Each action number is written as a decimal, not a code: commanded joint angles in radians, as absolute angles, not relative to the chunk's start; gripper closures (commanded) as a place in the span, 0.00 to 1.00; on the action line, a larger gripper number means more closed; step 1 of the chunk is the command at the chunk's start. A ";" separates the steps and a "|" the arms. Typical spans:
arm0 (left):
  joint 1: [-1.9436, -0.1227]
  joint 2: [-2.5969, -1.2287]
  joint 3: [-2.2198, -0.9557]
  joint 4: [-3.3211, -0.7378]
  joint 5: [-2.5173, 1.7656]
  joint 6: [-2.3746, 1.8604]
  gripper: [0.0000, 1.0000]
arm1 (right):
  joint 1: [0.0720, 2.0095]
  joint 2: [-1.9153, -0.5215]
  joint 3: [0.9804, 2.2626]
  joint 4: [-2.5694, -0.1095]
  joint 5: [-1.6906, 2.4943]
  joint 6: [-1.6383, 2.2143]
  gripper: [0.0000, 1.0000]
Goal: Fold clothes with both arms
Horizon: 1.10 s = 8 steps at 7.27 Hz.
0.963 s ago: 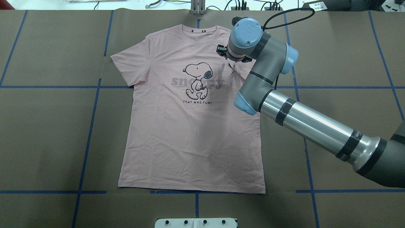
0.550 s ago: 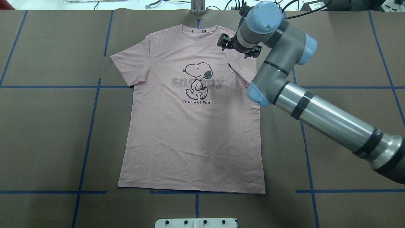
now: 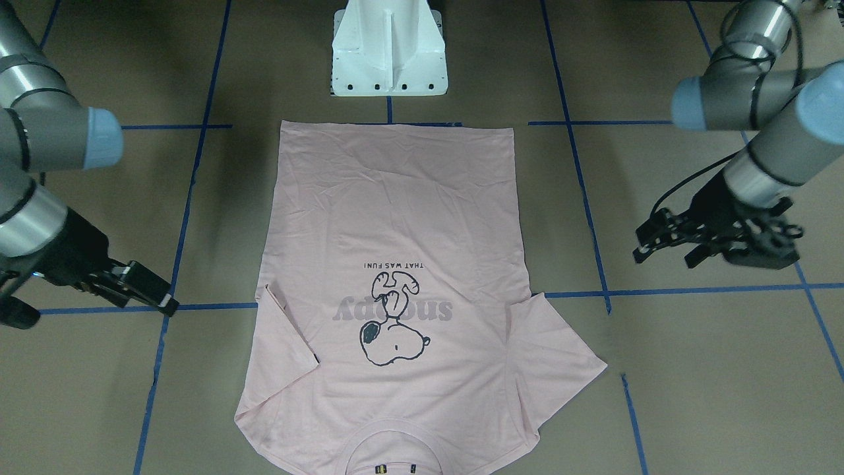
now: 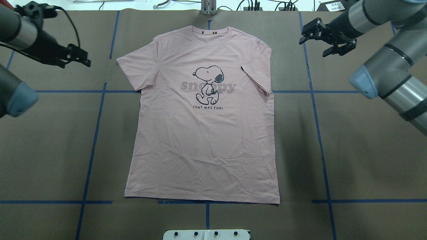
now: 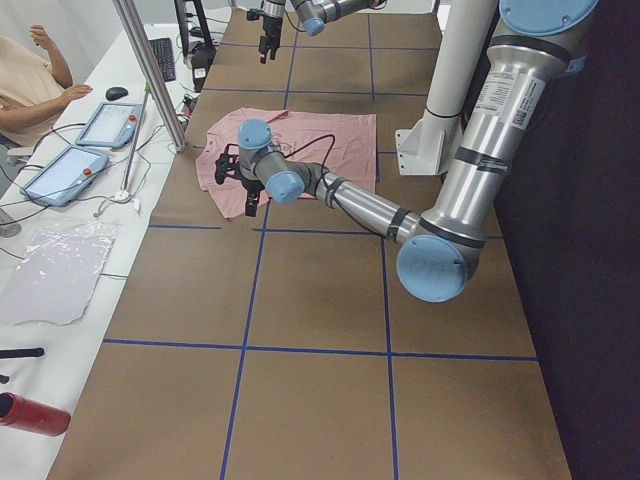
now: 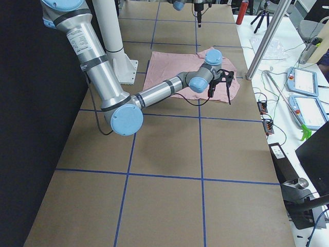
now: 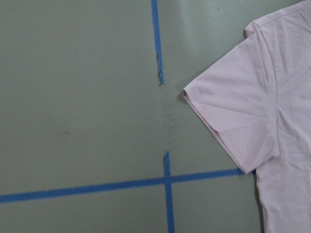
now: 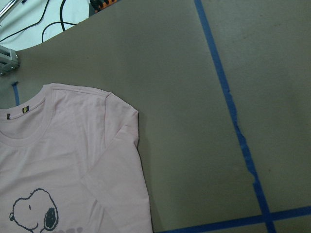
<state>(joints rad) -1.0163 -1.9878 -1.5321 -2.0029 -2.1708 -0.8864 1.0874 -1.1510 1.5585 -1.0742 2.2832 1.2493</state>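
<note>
The pale pink T-shirt (image 4: pixel 203 133) lies flat, print up, neck toward the far edge. Its left sleeve (image 4: pixel 135 71) is spread out; its right sleeve (image 4: pixel 255 80) is folded in over the chest. My left gripper (image 4: pixel 83 57) is open and empty above bare table left of the left sleeve, and it also shows in the front view (image 3: pixel 663 254). My right gripper (image 4: pixel 313 41) is open and empty right of the right shoulder. The left wrist view shows the spread sleeve (image 7: pixel 233 116); the right wrist view shows the shoulder and folded sleeve (image 8: pixel 107 160).
Brown table cover with blue tape lines (image 4: pixel 93 140). The white pedestal base (image 3: pixel 389 59) stands at the near edge by the shirt's hem. A metal post (image 5: pixel 150 70), tablets and an operator (image 5: pixel 30 85) are beyond the far edge.
My right gripper has left the shirt's right shoulder and moved right, off the shirt. My left arm has come into view at the left. The shirt has not changed.
</note>
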 commanded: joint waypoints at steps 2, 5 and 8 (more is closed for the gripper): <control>-0.902 -2.216 -1.116 -2.242 -1.940 -1.048 0.07 | 1.112 -1.236 1.614 -1.072 2.309 1.227 0.00; -0.896 -2.230 -1.043 -2.278 -1.882 -1.043 0.22 | 1.103 -1.233 1.606 -1.071 2.303 1.232 0.00; -0.896 -2.232 -1.035 -2.292 -1.881 -1.043 0.43 | 1.103 -1.232 1.612 -1.071 2.303 1.233 0.00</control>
